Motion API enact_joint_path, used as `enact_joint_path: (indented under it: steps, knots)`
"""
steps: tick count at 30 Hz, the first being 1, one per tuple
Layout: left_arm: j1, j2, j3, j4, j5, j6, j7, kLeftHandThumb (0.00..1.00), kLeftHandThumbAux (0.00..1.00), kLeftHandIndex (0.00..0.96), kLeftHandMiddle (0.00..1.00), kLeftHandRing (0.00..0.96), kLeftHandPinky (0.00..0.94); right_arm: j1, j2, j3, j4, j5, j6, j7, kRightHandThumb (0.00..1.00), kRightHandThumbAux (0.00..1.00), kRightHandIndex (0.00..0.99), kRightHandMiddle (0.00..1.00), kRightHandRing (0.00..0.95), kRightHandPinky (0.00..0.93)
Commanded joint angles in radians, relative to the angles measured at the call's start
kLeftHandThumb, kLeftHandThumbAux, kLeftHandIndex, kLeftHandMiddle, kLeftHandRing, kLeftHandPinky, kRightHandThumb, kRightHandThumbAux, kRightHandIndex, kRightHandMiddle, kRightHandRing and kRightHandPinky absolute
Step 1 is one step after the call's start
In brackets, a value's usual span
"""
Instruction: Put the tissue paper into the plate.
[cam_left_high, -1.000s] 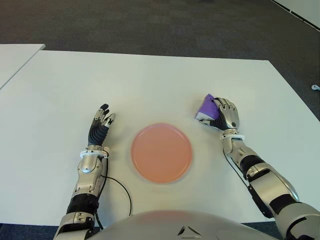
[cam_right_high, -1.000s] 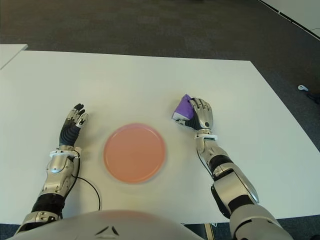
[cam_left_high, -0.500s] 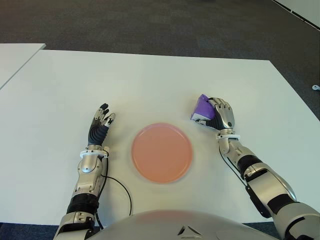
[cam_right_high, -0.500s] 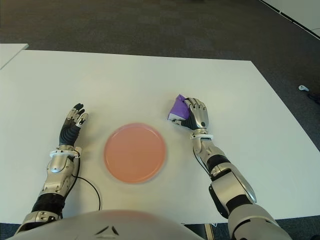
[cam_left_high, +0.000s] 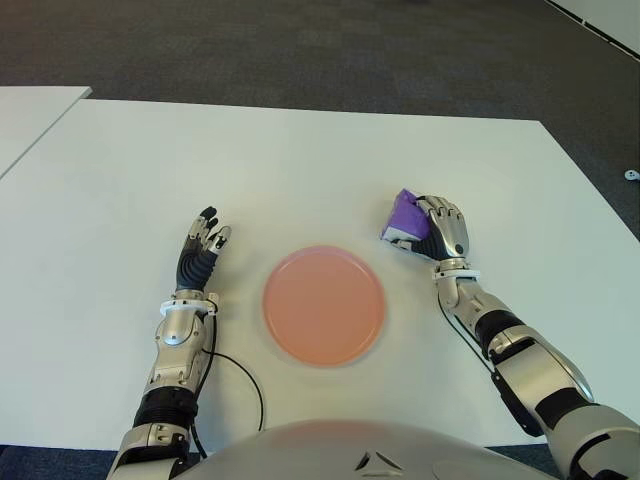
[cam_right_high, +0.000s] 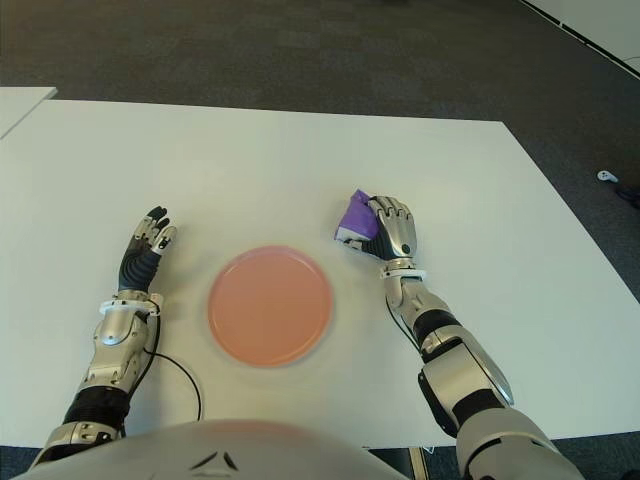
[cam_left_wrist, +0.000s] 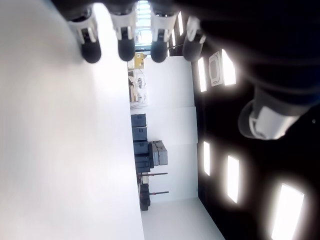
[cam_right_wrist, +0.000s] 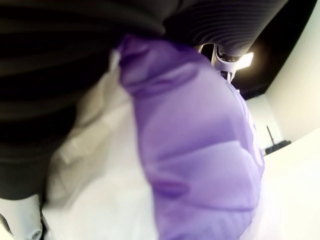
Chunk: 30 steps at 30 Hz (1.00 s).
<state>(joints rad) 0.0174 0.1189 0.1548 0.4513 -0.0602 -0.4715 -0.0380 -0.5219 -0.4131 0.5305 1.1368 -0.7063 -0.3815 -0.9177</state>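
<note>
A purple tissue packet (cam_left_high: 405, 216) is gripped in my right hand (cam_left_high: 437, 229), whose fingers curl round it just above the white table (cam_left_high: 320, 170), to the right of the plate and a little farther back. The right wrist view is filled with the purple wrapper (cam_right_wrist: 195, 165) against the dark palm. A round pink plate (cam_left_high: 323, 305) lies near the table's front middle with nothing on it. My left hand (cam_left_high: 203, 246) shows to the left of the plate, fingers straight and holding nothing.
A black cable (cam_left_high: 243, 385) loops on the table beside my left forearm. A second white table's corner (cam_left_high: 30, 115) shows at the far left. Dark carpet (cam_left_high: 300, 50) lies beyond the far edge.
My right hand has carried the purple packet leftward, nearer the plate, mostly in the first half second. The left hand has not moved.
</note>
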Motion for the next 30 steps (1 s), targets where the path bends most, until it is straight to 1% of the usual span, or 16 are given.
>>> enact_joint_path:
  steps: [1,7,13,15,17,19,21,25,26,30]
  knots:
    - [0.013,-0.01,0.001,0.029,-0.002,0.026,0.002,0.0,0.465,0.0,0.0,0.0,0.0,0.129,0.068,0.049,0.061,-0.029,-0.011,0.046,0.743,0.711,0.437,0.973,0.909,0.883]
    - [0.009,-0.009,0.002,0.035,-0.001,0.02,0.003,0.0,0.471,0.0,0.0,0.0,0.0,0.124,0.073,0.039,0.066,-0.018,-0.026,0.041,0.747,0.71,0.438,0.939,0.899,0.885]
    - [0.003,-0.01,0.003,0.043,0.002,0.023,0.01,0.0,0.475,0.0,0.0,0.0,0.0,0.082,0.068,0.005,0.038,0.013,-0.041,0.059,0.747,0.71,0.439,0.914,0.885,0.88]
    - [0.001,-0.009,0.004,0.047,0.004,0.023,0.011,0.0,0.474,0.0,0.0,0.0,0.0,0.069,0.054,-0.014,-0.003,0.026,-0.044,0.065,0.747,0.71,0.439,0.908,0.882,0.876]
    - [-0.002,-0.006,0.003,0.054,0.008,0.018,0.011,0.0,0.472,0.0,0.0,0.0,0.0,0.045,0.021,-0.05,-0.088,0.05,-0.053,0.077,0.747,0.71,0.439,0.904,0.881,0.874]
    - [-0.004,-0.004,0.003,0.06,0.011,0.013,0.01,0.0,0.47,0.0,0.0,0.0,0.0,0.031,0.002,-0.077,-0.147,0.065,-0.056,0.09,0.746,0.71,0.439,0.901,0.882,0.873]
    - [-0.007,-0.002,0.002,0.065,0.013,0.008,0.008,0.0,0.469,0.0,0.0,0.0,0.0,0.031,-0.004,-0.097,-0.191,0.073,-0.057,0.098,0.746,0.71,0.439,0.901,0.883,0.872]
    - [-0.012,-0.001,0.005,0.073,0.01,0.001,0.006,0.0,0.467,0.0,0.0,0.0,0.0,0.042,-0.013,-0.161,-0.316,0.108,-0.065,0.124,0.746,0.71,0.439,0.904,0.887,0.874]
    - [-0.013,-0.002,0.005,0.073,0.01,0.001,0.007,0.0,0.467,0.0,0.0,0.0,0.0,0.049,-0.013,-0.182,-0.371,0.117,-0.056,0.134,0.747,0.71,0.439,0.907,0.89,0.876]
    - [-0.017,-0.003,0.007,0.078,0.008,-0.002,0.008,0.0,0.467,0.0,0.0,0.0,0.0,0.062,-0.007,-0.24,-0.515,0.127,-0.019,0.166,0.748,0.709,0.439,0.914,0.896,0.88]
